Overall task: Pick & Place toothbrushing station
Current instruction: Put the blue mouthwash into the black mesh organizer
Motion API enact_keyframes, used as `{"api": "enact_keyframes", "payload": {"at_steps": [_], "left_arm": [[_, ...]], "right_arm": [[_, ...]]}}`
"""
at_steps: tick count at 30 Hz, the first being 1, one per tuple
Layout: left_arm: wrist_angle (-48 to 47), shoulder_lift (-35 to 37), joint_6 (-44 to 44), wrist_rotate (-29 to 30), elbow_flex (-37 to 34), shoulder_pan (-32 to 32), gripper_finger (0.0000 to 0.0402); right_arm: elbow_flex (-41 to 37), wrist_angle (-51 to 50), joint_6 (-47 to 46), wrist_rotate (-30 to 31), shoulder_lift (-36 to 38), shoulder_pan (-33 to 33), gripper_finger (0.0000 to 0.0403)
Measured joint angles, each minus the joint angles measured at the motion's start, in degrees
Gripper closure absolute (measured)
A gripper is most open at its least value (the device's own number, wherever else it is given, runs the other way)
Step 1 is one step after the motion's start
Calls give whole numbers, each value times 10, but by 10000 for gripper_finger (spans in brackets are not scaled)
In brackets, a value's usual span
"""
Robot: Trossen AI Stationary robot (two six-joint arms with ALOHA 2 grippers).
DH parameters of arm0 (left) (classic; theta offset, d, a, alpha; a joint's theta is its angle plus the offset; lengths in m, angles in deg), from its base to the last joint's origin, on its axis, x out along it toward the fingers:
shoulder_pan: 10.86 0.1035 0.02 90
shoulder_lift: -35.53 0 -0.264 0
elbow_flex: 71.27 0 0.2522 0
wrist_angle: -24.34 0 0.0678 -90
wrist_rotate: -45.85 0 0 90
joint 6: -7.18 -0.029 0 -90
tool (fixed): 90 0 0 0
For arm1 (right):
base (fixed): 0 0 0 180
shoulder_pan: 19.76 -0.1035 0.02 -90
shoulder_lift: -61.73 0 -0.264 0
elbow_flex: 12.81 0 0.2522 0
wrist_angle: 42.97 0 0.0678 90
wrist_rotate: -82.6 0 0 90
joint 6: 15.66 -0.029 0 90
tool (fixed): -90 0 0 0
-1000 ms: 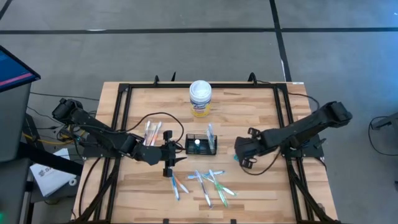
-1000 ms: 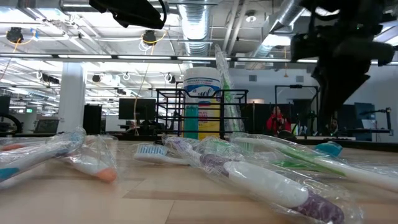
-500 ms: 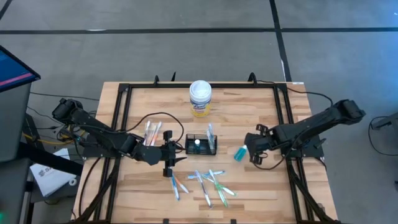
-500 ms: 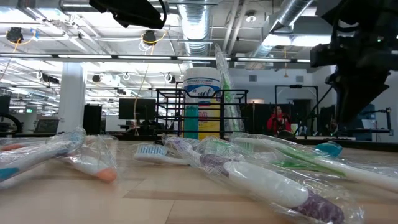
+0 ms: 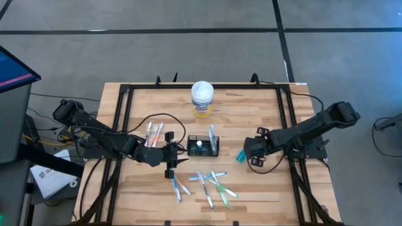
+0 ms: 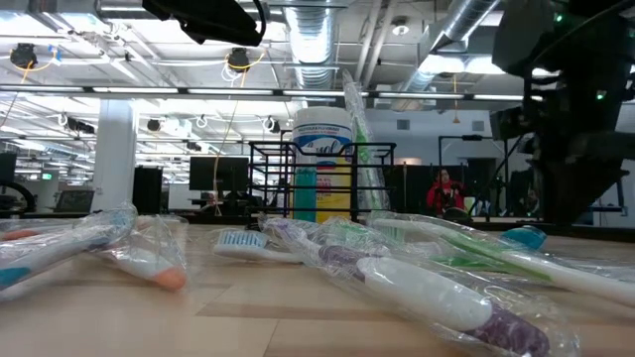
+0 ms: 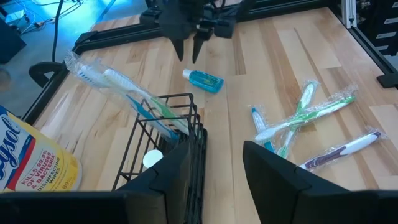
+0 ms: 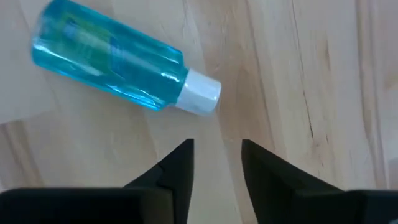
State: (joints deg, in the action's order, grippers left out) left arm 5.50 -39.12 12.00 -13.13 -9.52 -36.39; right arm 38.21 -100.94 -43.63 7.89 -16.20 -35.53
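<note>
Change since earlier frames: right arm swings out toward the right edge, then returns inward; the blue bottle (image 5: 242, 156), covered before, now lies in plain sight on the desk (image 5: 264, 119). Left arm holds its place.
Right gripper (image 5: 250, 154): over the bottle's cap end, nothing held; fingers (image 8: 175, 168) stand a narrow gap apart, with bare wood between them in the right wrist view.
Left gripper (image 5: 176, 153): held up in the air just beside the left end of the toothbrushing station (image 5: 203, 146); fingers (image 7: 166, 174) parted moderately, one overlapping the holder's wire edge; it grips nothing.
Toothbrushing station: black wire holder, upright near the desk's centre, in front of the white canister (image 5: 202, 99); two wrapped toothbrushes lean out of it and a teal bottle with a white cap stands in it.
Progress (judgement): early to middle. Two brushes appear loaded; the other bottle and most brushes remain outside.
Remaining: a heap of wrapped toothbrushes (image 5: 207, 185) toward the desk's front edge, a few packets (image 5: 153, 132) left of the station, and the bottle right of it.
Surface: pale wood planks within a black frame.
Room: grey floor with dark seams; the low view shows a large workshop with ceiling ducts, monitors and a seated person (image 6: 444, 193) far behind.
</note>
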Motion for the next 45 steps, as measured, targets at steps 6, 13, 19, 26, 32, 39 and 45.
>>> {"api": "enact_keyframes", "payload": {"at_steps": [6,13,19,26,32,39,45], "left_arm": [[0,0,0,0,0,0,259],[0,0,1,0,0,0,259],[0,0,1,0,0,0,259],[0,0,1,0,0,0,259],[0,0,1,0,0,0,259],[0,0,2,0,0,0,259],[0,0,2,0,0,0,259]], "right_arm": [[0,31,9,2,-35,2,235],[10,46,12,4,-68,2,206],[22,67,16,20,-63,2,196],[28,113,16,11,-67,0,192],[28,122,22,-3,-67,0,193],[28,165,74,-14,-67,0,193],[28,200,82,-29,-67,-4,194]]}}
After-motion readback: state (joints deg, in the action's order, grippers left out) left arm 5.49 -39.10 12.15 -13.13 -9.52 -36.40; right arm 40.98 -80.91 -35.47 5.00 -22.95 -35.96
